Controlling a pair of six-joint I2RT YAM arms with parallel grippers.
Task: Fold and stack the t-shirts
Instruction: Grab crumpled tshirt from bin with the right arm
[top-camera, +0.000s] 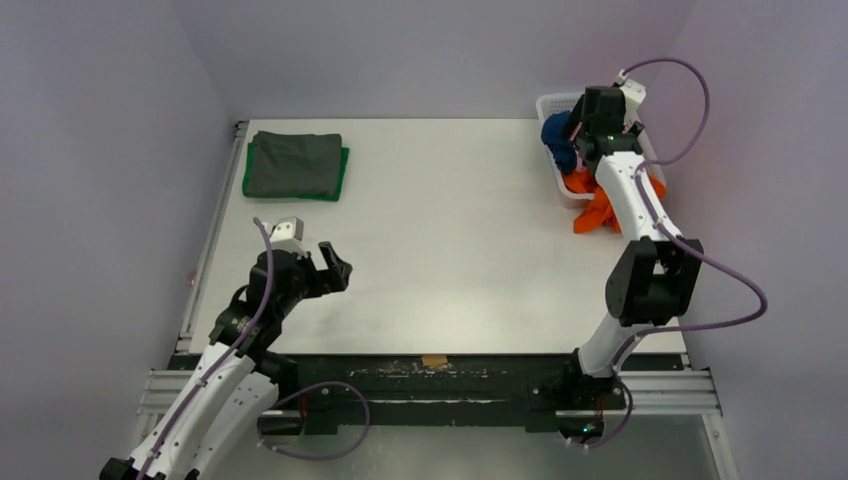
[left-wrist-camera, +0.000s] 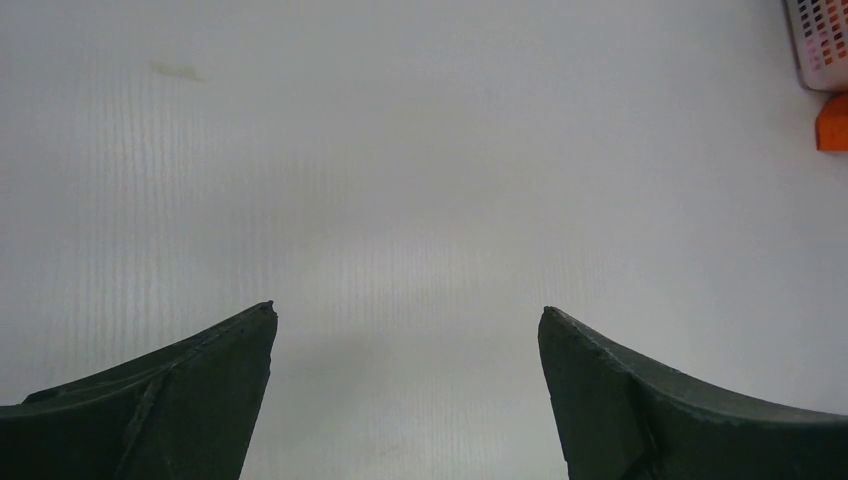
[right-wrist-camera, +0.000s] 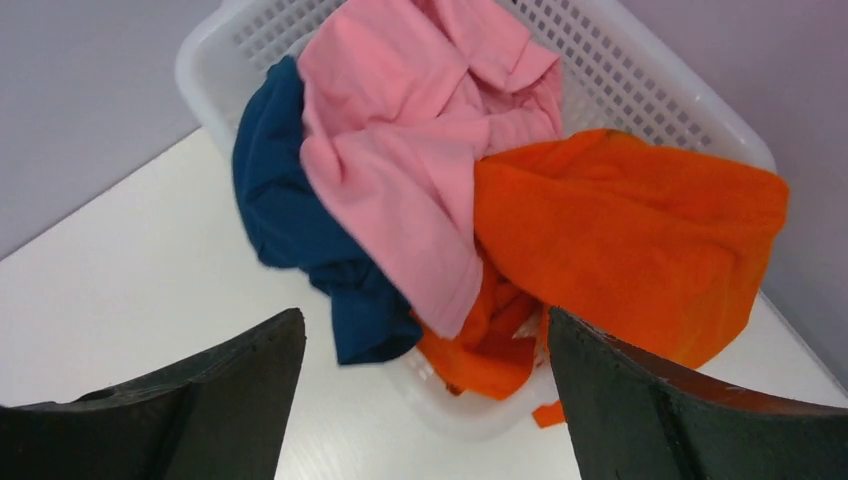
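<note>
A folded dark grey t-shirt lies on a folded green t-shirt at the table's far left. In the white mesh basket a pink t-shirt is heaped over a navy blue t-shirt and an orange t-shirt; the navy and orange ones spill over the rim. From above, the navy t-shirt and orange t-shirt show, while the arm hides the pink one. My right gripper hovers open above the basket's near rim, holding nothing. My left gripper is open over bare table.
The basket sits at the far right corner against the wall, and its corner shows at the edge of the left wrist view. The left gripper hangs near the front left of the white table.
</note>
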